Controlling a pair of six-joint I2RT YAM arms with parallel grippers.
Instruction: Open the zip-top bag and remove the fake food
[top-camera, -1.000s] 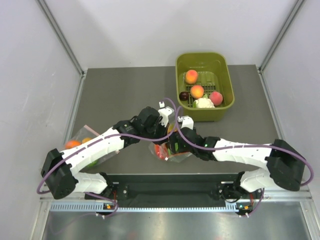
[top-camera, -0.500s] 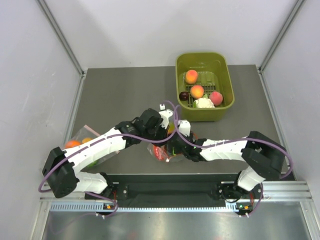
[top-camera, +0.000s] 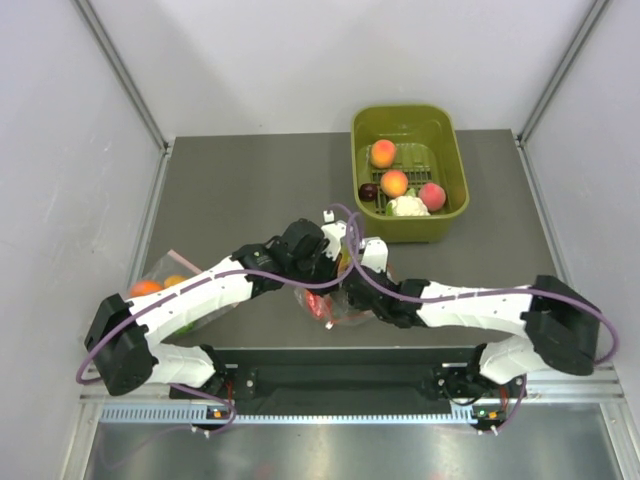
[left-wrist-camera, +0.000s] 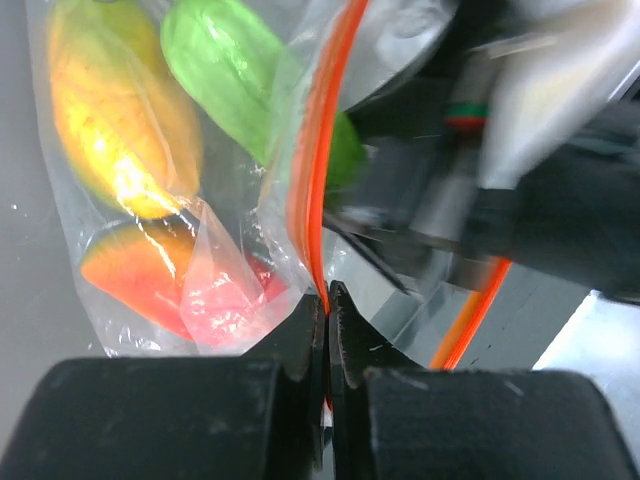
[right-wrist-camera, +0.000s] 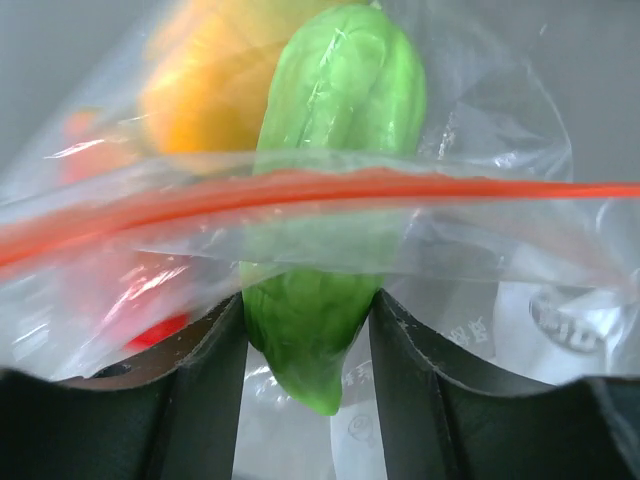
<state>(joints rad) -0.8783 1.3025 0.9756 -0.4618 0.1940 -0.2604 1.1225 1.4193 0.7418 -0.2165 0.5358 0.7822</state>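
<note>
My left gripper (left-wrist-camera: 327, 300) is clenched on the orange-red zip strip (left-wrist-camera: 318, 170) of the crinkly clear zip-top bag (left-wrist-camera: 230, 290), which lies on the grey surface (top-camera: 250, 180) between my two arms. My right gripper (right-wrist-camera: 307, 300) grasps the green oblong toy piece (right-wrist-camera: 340, 120) at the bag's mouth.

An olive-green bin (top-camera: 425, 230) holds three peaches (top-camera: 395, 183) and a dark plum (top-camera: 369, 191); another clear bag (top-camera: 158, 272) lies far left.

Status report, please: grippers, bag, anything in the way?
Left gripper shut on orange strip of zip-top bag. Right gripper shut on green piece at the mouth. Nothing seen in the way.
</note>
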